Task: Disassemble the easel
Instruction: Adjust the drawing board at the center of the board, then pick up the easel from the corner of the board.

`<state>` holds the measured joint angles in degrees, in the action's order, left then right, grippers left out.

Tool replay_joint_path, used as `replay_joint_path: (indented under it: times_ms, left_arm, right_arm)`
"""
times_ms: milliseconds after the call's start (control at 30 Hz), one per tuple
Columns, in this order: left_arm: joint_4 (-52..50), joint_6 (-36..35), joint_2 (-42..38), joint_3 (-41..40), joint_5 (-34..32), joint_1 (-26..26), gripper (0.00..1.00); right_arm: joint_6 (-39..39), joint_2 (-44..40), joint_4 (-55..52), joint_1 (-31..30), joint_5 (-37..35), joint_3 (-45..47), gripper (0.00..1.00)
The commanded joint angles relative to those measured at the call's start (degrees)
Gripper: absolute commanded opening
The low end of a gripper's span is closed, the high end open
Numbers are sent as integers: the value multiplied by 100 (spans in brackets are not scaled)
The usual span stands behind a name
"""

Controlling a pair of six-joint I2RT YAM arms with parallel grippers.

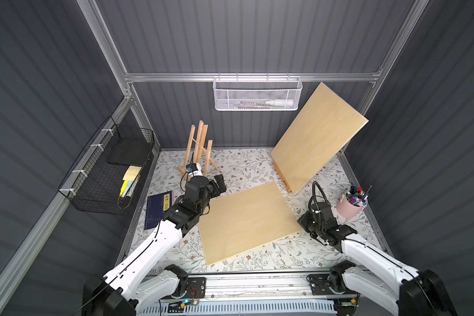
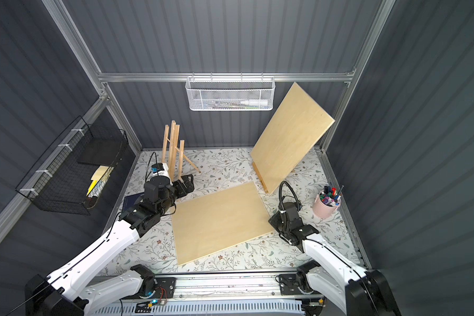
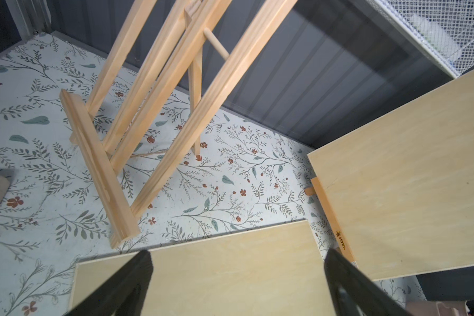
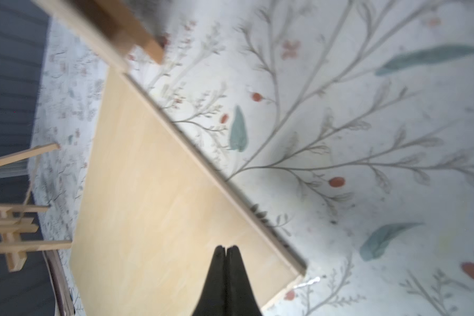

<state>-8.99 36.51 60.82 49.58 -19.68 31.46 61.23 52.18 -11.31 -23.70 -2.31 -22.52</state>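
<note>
Two easels stand at the far side of the table (image 1: 244,161). The bare easel (image 1: 199,149) stands upright at about 11 o'clock from my left end effector (image 1: 219,183), just beyond it and not touching. That end effector is spread wide and empty above the far left corner of the flat board (image 1: 246,221). My right end effector (image 4: 226,249) is clenched on nothing at the board's right corner, with the bare easel well apart at 10 o'clock. Toward the table's 1 o'clock, a second easel (image 1: 283,177) carries a leaning board (image 1: 318,136).
</note>
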Motion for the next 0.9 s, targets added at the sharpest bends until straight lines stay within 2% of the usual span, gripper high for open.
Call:
replay_joint_path:
  times_ms: [0,100,167,300,367,467,567,700,867]
  left_arm:
    - [158,85,53,365,216,9,99]
    - [289,-22,57,764,315,9,99]
    - [352,-152,13,1049,143,9,99]
    - [309,-355,-86,1550,-674,5,99]
    - [367,-471,-190,1641,-1072,9,100]
    - [515,-530,-458,1522,-1834,5,99]
    - [932,-618,-900,998,-1982,-195,99]
    - [1186,-579,-1275,655,-1455,-831,99]
    - [1337,-552,-1320,592,-1239,-1031,99]
  right_arm:
    - [-354,-675,-493,-530,-920,-372,0]
    - [-833,-751,59,-995,-955,-626,2]
    - [-1161,-347,543,-1204,-688,-900,17]
    - [-1849,1154,631,-1644,-335,-2216,56]
    - [-2283,1994,702,-1879,-277,-2892,68]
    - [-2682,3014,1090,-2192,-280,-3692,79]
    - [-2950,3842,1785,-2355,-274,-4236,87]
    - [-3139,4897,2520,-2432,32,-5024,89]
    - [-3385,6003,3552,-2569,25,-5757,89]
